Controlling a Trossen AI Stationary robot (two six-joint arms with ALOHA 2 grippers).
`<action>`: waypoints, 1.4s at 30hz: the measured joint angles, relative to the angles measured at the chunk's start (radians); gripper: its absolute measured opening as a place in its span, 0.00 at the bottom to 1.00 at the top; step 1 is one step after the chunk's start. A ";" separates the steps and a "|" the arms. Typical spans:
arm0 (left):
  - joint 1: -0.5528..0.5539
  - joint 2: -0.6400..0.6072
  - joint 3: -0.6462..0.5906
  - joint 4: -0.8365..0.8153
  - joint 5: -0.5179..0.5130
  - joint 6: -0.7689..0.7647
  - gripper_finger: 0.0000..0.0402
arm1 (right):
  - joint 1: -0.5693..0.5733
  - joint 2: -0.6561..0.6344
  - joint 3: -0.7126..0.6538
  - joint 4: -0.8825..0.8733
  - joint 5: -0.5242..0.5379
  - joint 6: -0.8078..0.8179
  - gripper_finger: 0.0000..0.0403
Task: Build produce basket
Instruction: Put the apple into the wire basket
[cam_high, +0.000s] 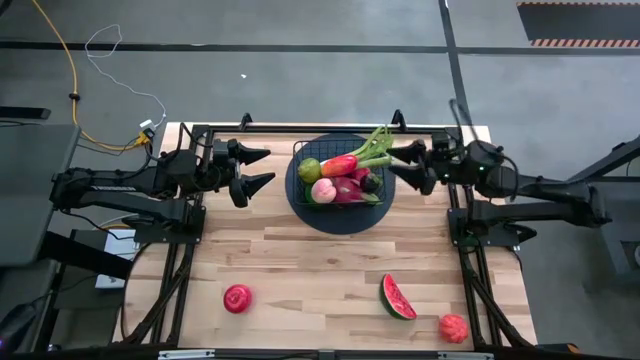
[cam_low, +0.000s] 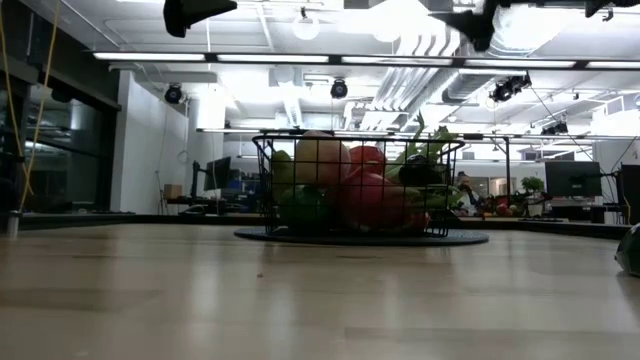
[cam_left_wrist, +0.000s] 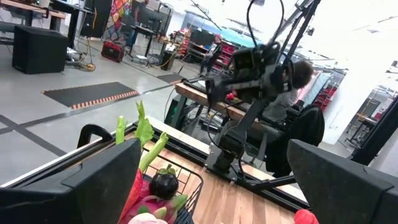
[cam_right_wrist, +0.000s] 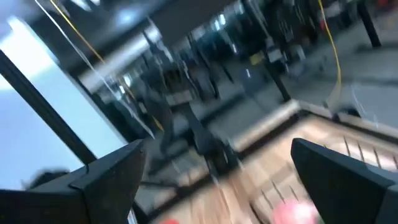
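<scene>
The black wire basket (cam_high: 338, 172) stands on a dark round mat (cam_high: 300, 205) at the far middle of the table. It holds a green apple (cam_high: 310, 168), a peach (cam_high: 323, 190), a red pepper (cam_high: 340, 165), a pink dragon fruit (cam_high: 350, 188) and a green leafy stalk (cam_high: 375, 148) that sticks out over the far right rim. On the bare table near the near edge lie a red apple (cam_high: 237, 298), a watermelon slice (cam_high: 397, 297) and a reddish fruit (cam_high: 453, 328). My left gripper (cam_high: 258, 168) hovers open to the basket's left; my right gripper (cam_high: 405, 163) hovers open to its right. Both are raised, as the low view shows.
The black frame rails (cam_high: 320, 128) run along the table's far edge behind the basket. Each arm's base sits at a side of the table. Open wood lies between the basket and the three loose fruits. The left wrist view shows the right arm (cam_left_wrist: 255, 68) beyond the basket (cam_left_wrist: 180, 186).
</scene>
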 joint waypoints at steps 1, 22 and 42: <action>0.000 0.000 0.000 0.000 0.000 0.000 0.98 | 0.001 -0.001 0.003 0.026 0.004 -0.001 0.97; 0.000 0.000 0.000 0.000 0.000 0.000 0.98 | 0.025 0.079 0.022 -0.083 0.013 -0.542 0.97; -0.062 0.022 0.097 -0.333 0.124 -0.315 0.98 | 0.025 0.081 0.022 -0.114 0.013 -0.496 0.97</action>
